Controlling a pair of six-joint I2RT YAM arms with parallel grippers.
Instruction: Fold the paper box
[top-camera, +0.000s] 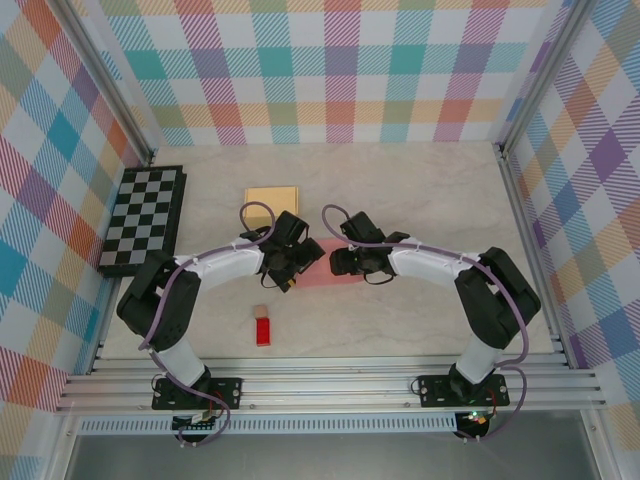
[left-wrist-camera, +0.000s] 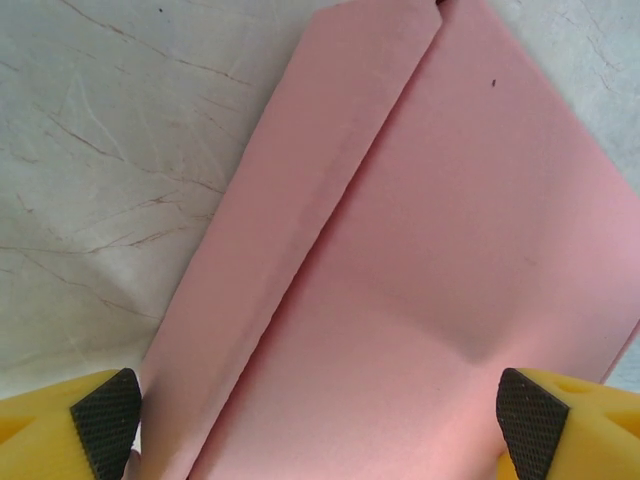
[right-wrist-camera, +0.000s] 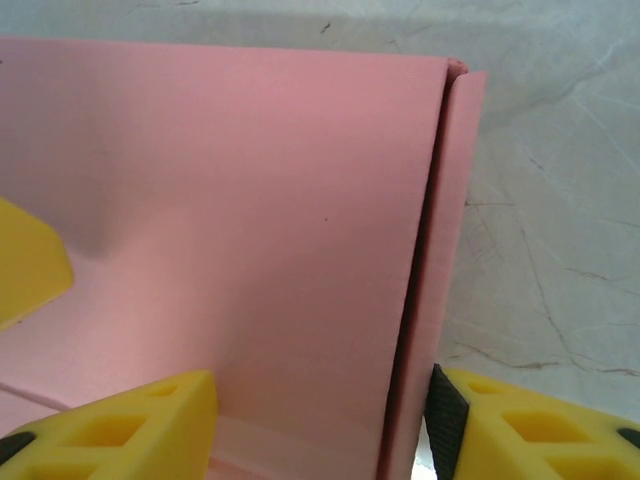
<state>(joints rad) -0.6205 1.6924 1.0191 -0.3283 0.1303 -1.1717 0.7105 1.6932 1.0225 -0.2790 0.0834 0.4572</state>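
Marbled tabletop (top-camera: 420, 190), creased pink paper box (left-wrist-camera: 430, 250); L tool (left-wrist-camera: 320, 440), R tool (right-wrist-camera: 320, 425) open, empty.

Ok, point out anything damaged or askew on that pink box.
The pink paper box has no visible dent in its main panel, just a soft shadow beside one fingertip of the open left gripper. No tears visible.

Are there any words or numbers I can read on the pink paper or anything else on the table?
None to read. The pink paper box is plain, the checkerboard has only squares, and the small red block and tan square show no legible writing.
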